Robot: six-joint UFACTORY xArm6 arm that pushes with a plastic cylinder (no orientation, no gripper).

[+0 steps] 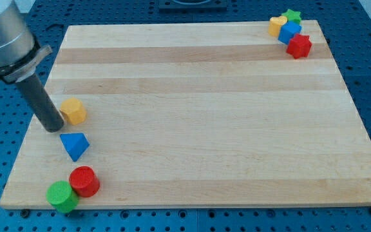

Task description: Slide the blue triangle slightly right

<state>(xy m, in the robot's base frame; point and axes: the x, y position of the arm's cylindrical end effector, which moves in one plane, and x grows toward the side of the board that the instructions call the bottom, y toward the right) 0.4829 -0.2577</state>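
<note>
Blue triangle [75,145] lies flat near the view's lower left.

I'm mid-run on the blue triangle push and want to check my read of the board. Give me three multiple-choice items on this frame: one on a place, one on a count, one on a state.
1. Where is my tip relative to the blue triangle?
A. Above and slightly left of it in the view
B. Far to its right
C. Below it, by the cylinders

2. How many blocks sit in the cluster at the view's top right?
A. Two
B. Four
C. Six

3. How do the red cylinder and green cylinder stand?
A. Stacked
B. At opposite board edges
C. Side by side, touching

Answers:
1. A: the rod ends just left of the yellow hexagon, above the triangle.
2. B: yellow heart, green star, blue block and red star.
3. C: both rest on the board, rims meeting.
</note>
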